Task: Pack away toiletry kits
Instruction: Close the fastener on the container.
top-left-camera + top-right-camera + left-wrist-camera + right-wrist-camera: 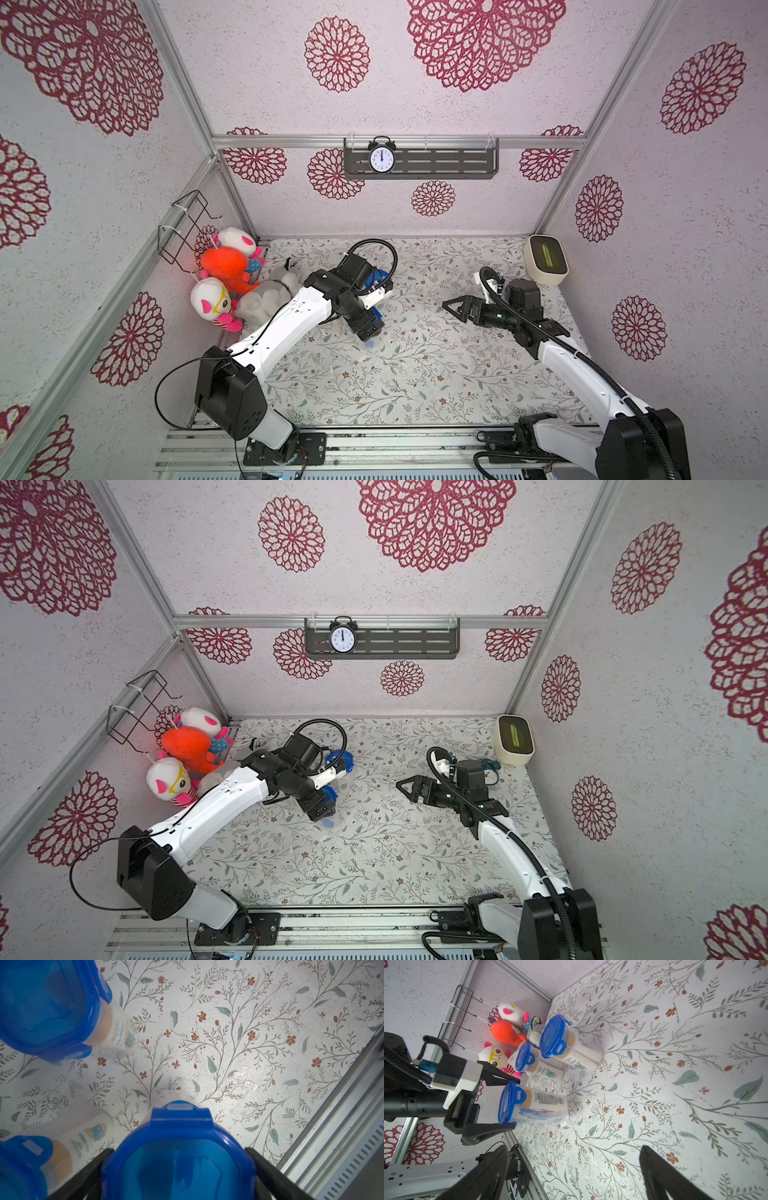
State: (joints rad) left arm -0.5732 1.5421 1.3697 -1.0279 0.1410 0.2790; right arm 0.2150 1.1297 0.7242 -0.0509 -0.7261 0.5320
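Three clear cups [542,1115] [544,1069] [583,1053] stand upright, clustered just beside the four plush toys [506,1032]. Each shows a white, orange-capped bottle [548,1099]; the other contents are blurred. The left gripper [517,1103] straddles the blue lid [178,1157] of the cup farthest from the toys, jaws spread wide; whether they press it cannot be told. The right gripper [455,306] hangs spread and empty, well apart across open floral tabletop [675,1084]. In both top views the left arm [282,328] hides most of the cups.

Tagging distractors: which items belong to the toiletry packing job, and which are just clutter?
Job: front cup, middle cup, back cup, all blue-lidded; white bottles inside.
Clutter: plush toys, alarm clock, cream box, wire rack, wall shelf.
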